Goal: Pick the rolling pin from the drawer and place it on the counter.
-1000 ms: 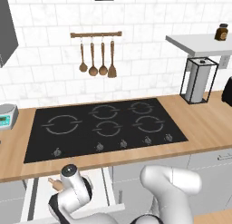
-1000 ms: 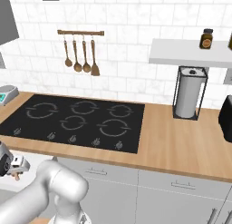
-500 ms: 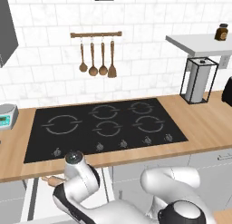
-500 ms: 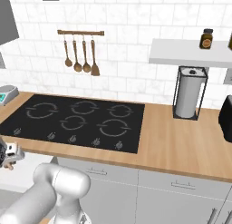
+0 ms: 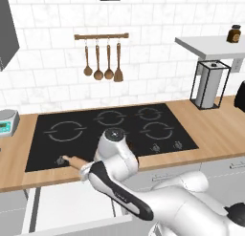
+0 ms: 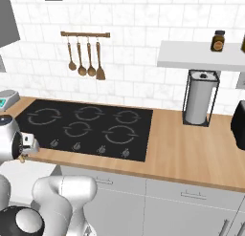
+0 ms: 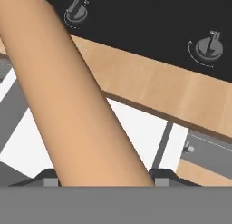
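My gripper (image 5: 86, 169) is shut on the rolling pin (image 5: 72, 160), a light-brown wooden cylinder whose thin handle pokes out to the left. It hangs at the counter's (image 5: 215, 130) front edge, just above the open white drawer (image 5: 72, 204). In the hand view the rolling pin (image 7: 68, 96) runs up from between the fingertips, over the drawer (image 7: 136, 123) and the counter (image 7: 149, 82) edge. In the right base view the gripper (image 6: 25, 146) sits at the far left, in front of the counter (image 6: 191, 149).
A black cooktop (image 5: 110, 130) with knobs along its front fills the counter's middle. A small scale (image 5: 7, 123) stands at the left. A paper towel holder (image 5: 209, 84) stands at the right under a wall shelf (image 5: 210, 44). Wooden utensils (image 5: 102, 58) hang on the wall.
The hand has risen with the rolling pin from down in the drawer to the height of the counter's front edge. The drawer stays open.
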{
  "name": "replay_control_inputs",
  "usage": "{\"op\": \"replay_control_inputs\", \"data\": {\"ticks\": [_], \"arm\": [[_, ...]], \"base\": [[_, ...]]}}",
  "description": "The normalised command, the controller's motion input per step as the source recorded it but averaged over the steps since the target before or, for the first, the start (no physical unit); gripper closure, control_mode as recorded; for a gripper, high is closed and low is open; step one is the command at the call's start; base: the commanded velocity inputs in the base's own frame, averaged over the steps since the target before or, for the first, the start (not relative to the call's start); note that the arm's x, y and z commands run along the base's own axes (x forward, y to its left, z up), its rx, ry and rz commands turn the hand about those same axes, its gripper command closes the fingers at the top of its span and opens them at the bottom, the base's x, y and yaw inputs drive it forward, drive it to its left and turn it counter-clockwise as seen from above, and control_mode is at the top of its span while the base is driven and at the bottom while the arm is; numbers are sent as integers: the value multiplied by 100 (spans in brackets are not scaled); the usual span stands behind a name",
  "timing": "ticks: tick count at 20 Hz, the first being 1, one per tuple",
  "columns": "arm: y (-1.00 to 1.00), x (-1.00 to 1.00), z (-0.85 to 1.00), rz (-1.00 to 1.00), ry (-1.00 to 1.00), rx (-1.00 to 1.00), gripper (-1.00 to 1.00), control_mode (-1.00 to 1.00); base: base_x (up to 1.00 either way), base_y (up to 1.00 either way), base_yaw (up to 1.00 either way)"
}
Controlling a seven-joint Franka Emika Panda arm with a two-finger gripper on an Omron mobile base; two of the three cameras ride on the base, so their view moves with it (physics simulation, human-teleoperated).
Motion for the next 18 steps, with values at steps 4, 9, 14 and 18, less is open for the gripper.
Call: {"op": "replay_control_inputs", "data": {"ticks": [4,9,14,18], "arm": [[-100,22,52,-27,-3,18,100,-100],[-100,40,35,-35,0,16,100,-100],[-100,64,22,-40,5,14,100,-100],[-100,71,7,-40,8,12,100,-100]], "base": [[0,0,0],[0,0,0],[0,0,0],[0,0,0]]}}
